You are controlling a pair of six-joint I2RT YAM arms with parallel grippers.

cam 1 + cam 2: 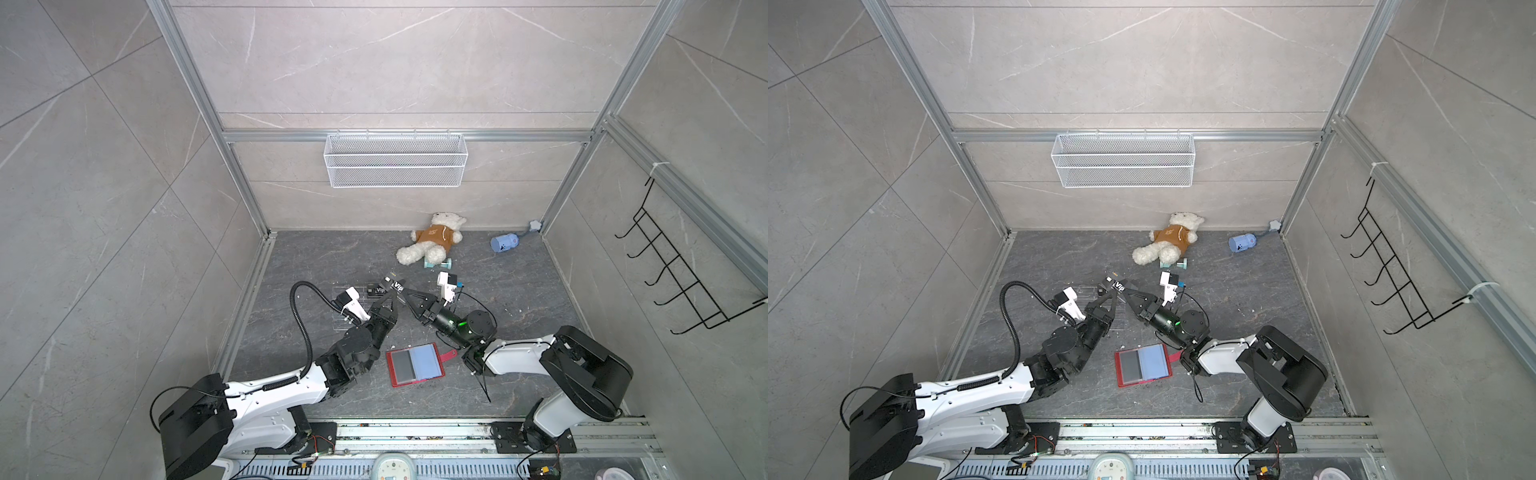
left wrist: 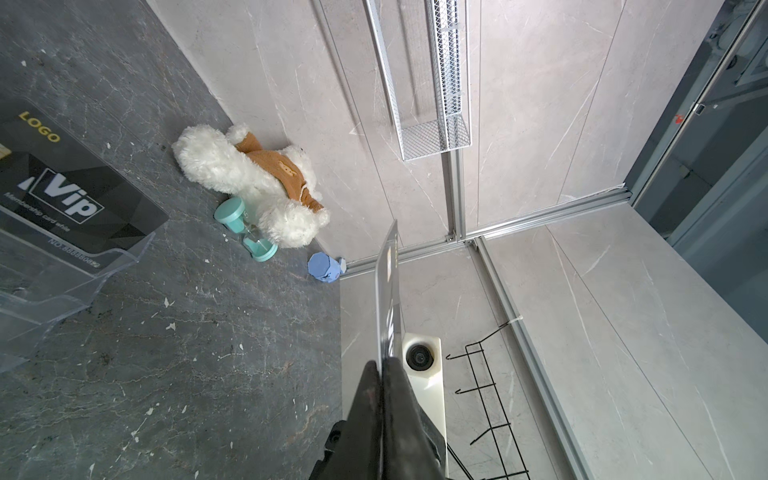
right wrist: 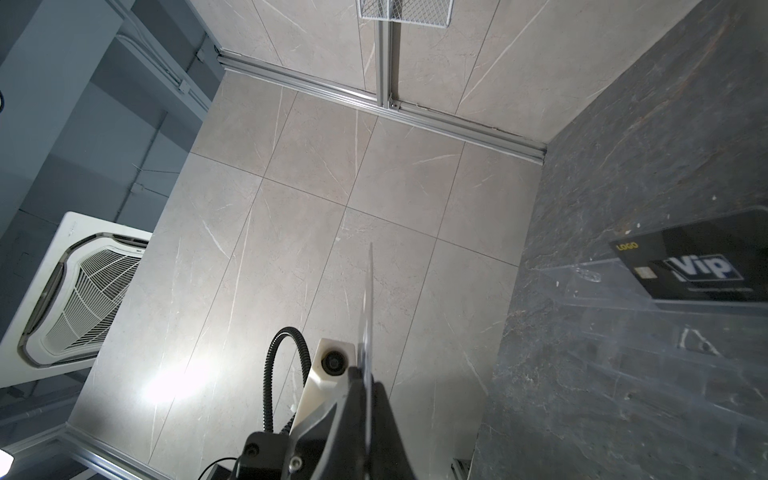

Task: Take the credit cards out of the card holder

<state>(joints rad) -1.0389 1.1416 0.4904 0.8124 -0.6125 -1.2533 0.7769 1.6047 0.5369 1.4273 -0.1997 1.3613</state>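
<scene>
The left end effector and right end effector both pinch one raised Vip card

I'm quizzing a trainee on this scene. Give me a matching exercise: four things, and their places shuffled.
1 card holder
2 teddy bear
3 wire basket
4 raised credit card

a hung on the back wall
b pinched between left gripper and right gripper
c open on the table
d lying by that wall's foot

Pairs: 1-c, 2-d, 3-a, 4-b
</scene>
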